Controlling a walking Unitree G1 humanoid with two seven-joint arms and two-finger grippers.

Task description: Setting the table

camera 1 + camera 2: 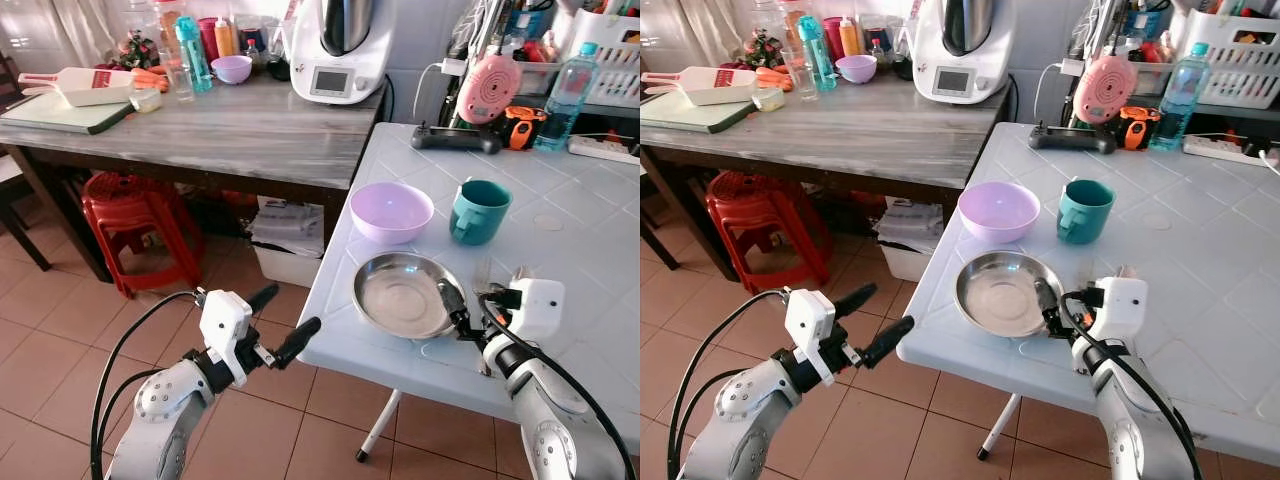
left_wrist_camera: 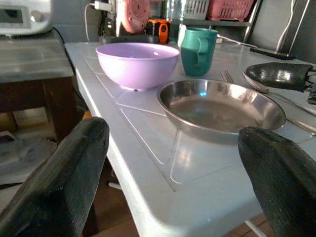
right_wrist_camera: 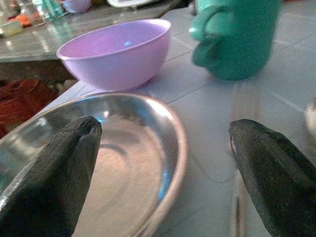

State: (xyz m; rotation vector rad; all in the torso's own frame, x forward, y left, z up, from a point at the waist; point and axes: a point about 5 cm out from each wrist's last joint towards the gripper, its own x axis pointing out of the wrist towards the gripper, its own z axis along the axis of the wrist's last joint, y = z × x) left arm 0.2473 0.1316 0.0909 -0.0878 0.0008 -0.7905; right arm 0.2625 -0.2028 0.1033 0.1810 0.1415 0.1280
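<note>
Left eye view: purple bowl (image 1: 391, 211), teal mug (image 1: 478, 211) beyond steel plate (image 1: 404, 293).

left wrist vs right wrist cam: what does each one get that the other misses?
Left wrist view alone: the edge of the white tiled plastic table with floor below, the dark wooden counter, a pink round appliance, and a black finger of the right gripper by the steel fork and spoon.

Right wrist view alone: a close look along the right side of the plate, its open fingers straddling the rim.

Both: the round stainless steel plate, the lilac plastic bowl and the teal mug.
</note>
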